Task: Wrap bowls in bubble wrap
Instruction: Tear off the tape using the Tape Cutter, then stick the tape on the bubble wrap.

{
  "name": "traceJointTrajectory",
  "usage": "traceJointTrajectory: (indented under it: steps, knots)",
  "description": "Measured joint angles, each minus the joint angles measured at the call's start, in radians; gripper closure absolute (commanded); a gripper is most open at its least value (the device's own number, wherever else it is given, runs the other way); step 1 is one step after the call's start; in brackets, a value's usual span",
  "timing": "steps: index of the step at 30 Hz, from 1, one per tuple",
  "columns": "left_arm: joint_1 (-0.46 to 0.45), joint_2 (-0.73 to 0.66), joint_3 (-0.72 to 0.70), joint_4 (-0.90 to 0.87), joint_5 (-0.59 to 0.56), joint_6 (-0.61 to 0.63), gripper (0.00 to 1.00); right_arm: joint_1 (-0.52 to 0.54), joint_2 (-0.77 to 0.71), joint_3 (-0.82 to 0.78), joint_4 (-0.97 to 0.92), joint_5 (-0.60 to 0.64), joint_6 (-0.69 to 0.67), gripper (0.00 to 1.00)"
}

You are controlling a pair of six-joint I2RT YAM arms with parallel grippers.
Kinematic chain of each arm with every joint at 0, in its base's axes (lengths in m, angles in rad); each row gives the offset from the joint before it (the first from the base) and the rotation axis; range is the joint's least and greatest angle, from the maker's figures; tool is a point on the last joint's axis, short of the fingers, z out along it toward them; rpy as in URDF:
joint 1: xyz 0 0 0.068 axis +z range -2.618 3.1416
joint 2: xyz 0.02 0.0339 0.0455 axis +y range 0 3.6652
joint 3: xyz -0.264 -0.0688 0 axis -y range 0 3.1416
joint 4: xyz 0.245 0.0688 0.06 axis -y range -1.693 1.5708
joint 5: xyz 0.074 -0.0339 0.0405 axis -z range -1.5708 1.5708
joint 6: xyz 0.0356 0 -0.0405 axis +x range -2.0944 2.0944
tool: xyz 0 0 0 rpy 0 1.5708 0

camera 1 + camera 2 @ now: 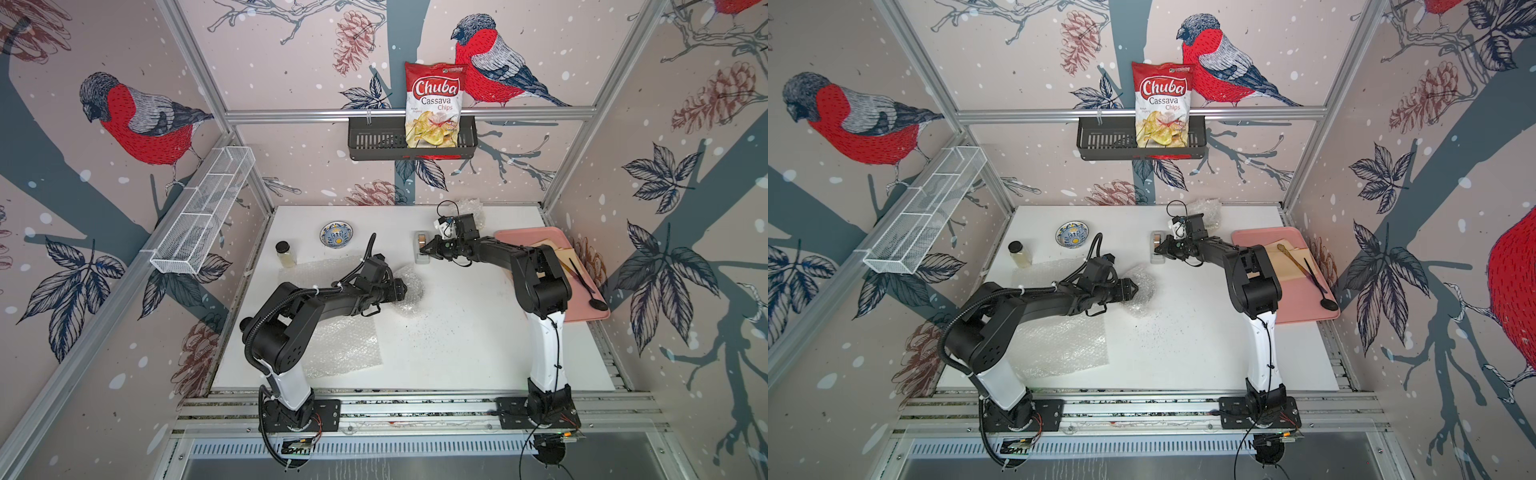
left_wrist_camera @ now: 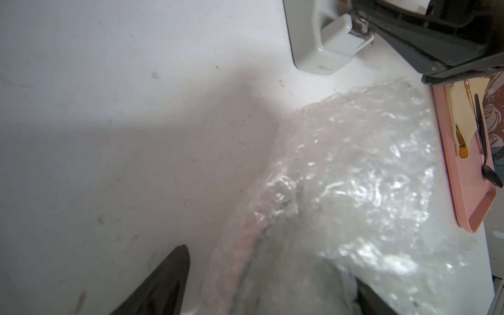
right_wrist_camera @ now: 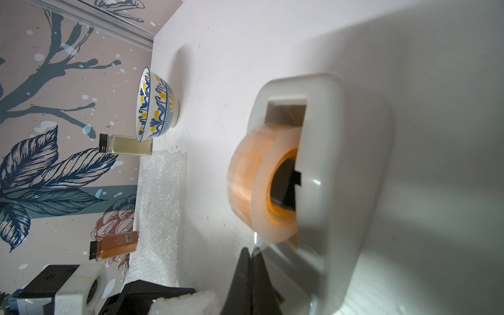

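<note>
left wrist | bubble wrap [image 2: 354, 163]: crinkly, glossy mound | tray [image 2: 463, 201] (smooth pink)

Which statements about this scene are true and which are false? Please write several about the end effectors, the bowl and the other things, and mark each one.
1. The right end effector is shut, with its tip at the tape dispenser. True.
2. The blue-and-yellow bowl is already wrapped. False: it stands bare near the glass jar.
3. The jaws of the left end effector stand wide apart around a bubble-wrapped bundle. True.
4. A black spoon lies on the pink tray. True.
5. The chips bag lies on the pink tray. False: it stands in the black basket on the back wall.
</note>
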Motion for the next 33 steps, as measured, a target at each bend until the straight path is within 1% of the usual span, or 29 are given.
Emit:
traceJointTrajectory:
  steps: [14,25,33]
  knots:
    - [0.0,0.004,0.004,0.0,0.0,0.0,0.23,-0.002,-0.098,-0.088,0.011,-0.057,0.006,1.0]
    - [0.0,0.012,0.015,-0.005,0.0,0.001,0.23,0.003,-0.186,-0.242,0.023,-0.068,-0.001,1.0]
    - [0.0,0.025,0.03,-0.006,0.0,0.002,0.23,0.016,-0.201,-0.329,0.048,-0.087,-0.002,1.0]
